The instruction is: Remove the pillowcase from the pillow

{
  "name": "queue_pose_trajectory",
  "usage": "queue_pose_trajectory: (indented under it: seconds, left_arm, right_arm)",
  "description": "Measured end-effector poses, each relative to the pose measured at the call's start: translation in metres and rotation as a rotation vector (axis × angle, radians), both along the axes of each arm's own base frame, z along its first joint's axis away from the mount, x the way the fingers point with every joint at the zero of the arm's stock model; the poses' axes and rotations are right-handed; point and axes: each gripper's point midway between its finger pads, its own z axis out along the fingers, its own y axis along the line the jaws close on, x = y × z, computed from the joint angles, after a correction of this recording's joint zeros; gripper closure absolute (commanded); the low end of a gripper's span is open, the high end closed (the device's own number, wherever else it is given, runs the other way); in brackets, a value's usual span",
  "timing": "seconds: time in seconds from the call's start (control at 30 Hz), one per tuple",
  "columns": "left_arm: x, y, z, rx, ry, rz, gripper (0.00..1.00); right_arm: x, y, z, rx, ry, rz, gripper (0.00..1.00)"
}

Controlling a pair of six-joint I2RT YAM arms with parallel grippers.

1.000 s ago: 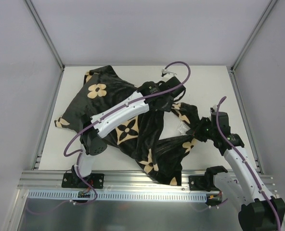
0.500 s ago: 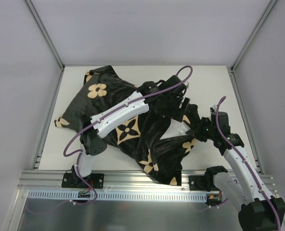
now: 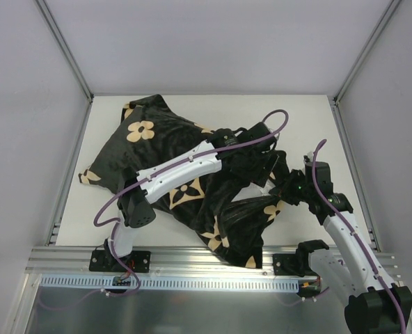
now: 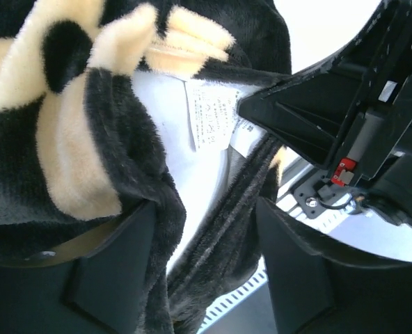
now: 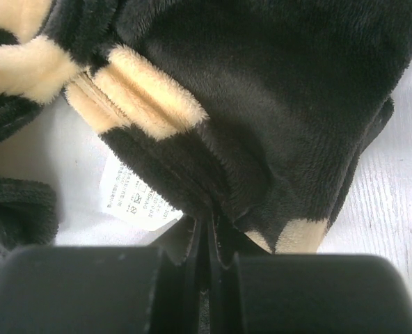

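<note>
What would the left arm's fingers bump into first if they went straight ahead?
Probably the black pillowcase fold lying between the left fingers, then the white table top just behind it; depth is unclear.

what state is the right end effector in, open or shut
Shut: the right end effector pinches a fold of the pillowcase, fingers together, in the right wrist view.

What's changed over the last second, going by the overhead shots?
The left gripper moved right and toward the near edge, across the pillowcase, closing in on the right gripper. Its jaws stand open around a fabric edge. The right gripper kept its jaws shut on the pillowcase's bunched right end, and the rest of the pillowcase lies as before.
</note>
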Motion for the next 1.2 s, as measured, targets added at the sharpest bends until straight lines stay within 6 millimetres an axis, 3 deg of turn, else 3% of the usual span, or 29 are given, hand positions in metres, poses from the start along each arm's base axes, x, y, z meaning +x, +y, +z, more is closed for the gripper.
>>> queue_pose_trajectory:
  seconds: [0.13,0.17,0.2,0.27,0.3,0.33,0.4,0.43,0.47,0.63,0.67,0.77,0.83,0.87,0.9,1.07,1.2]
  left_arm:
    - [0.008,0.006,-0.002,0.051,-0.080,0.041,0.37]
    - [0.012,0.010,-0.003,0.072,-0.097,0.057,0.34]
    - [0.017,0.017,-0.006,0.100,-0.109,0.075,0.22]
    - [0.028,0.032,-0.012,0.158,-0.125,0.110,0.17]
    - [0.033,0.038,-0.016,0.183,-0.129,0.128,0.21]
    - [0.037,0.043,-0.020,0.202,-0.130,0.139,0.33]
    - [0.045,0.053,-0.029,0.249,-0.134,0.167,0.65]
    - [0.049,0.058,-0.034,0.275,-0.143,0.178,0.94]
    - [0.053,0.064,-0.038,0.301,-0.151,0.188,1.00]
    - [0.072,0.093,-0.041,0.363,-0.161,0.260,1.00]
    - [0.079,0.103,-0.039,0.359,-0.152,0.291,0.98]
    - [0.107,0.135,-0.024,0.327,-0.136,0.398,0.61]
    - [0.118,0.152,-0.011,0.296,-0.131,0.448,0.47]
    - [0.121,0.157,-0.005,0.281,-0.129,0.460,0.26]
    - [0.121,0.159,0.000,0.276,-0.134,0.458,0.18]
    - [0.107,0.143,0.015,0.260,-0.174,0.409,0.02]
    - [0.090,0.117,0.046,0.221,-0.266,0.336,0.01]
  right_arm:
    - [0.000,0.000,0.000,-0.001,-0.001,0.001,0.99]
    - [0.000,0.000,0.000,0.000,-0.002,0.001,0.99]
    - [-0.001,0.000,0.001,0.000,-0.003,0.001,0.99]
    - [-0.002,0.000,0.002,0.000,-0.007,0.001,0.99]
    - [-0.002,-0.001,0.002,0.000,-0.008,0.001,0.99]
    - [-0.002,-0.001,0.002,0.000,-0.008,0.001,0.99]
    - [-0.003,-0.001,0.002,-0.001,-0.007,0.001,0.99]
    - [-0.003,-0.001,0.002,0.000,-0.006,0.001,0.99]
    - [-0.003,-0.001,0.002,-0.001,-0.006,0.001,0.99]
    - [-0.004,-0.001,0.004,0.000,-0.015,0.002,0.99]
    - [-0.004,-0.001,0.005,0.001,-0.020,0.002,0.99]
    - [-0.004,-0.001,0.007,0.003,-0.029,0.003,0.99]
    - [-0.004,-0.001,0.007,0.004,-0.030,0.003,0.99]
    - [-0.004,-0.001,0.007,0.004,-0.030,0.003,0.99]
    - [-0.004,-0.001,0.007,0.004,-0.030,0.003,0.99]
    - [-0.005,-0.001,0.005,0.001,-0.020,0.003,0.99]
    - [-0.006,-0.001,0.005,0.000,-0.019,0.003,0.99]
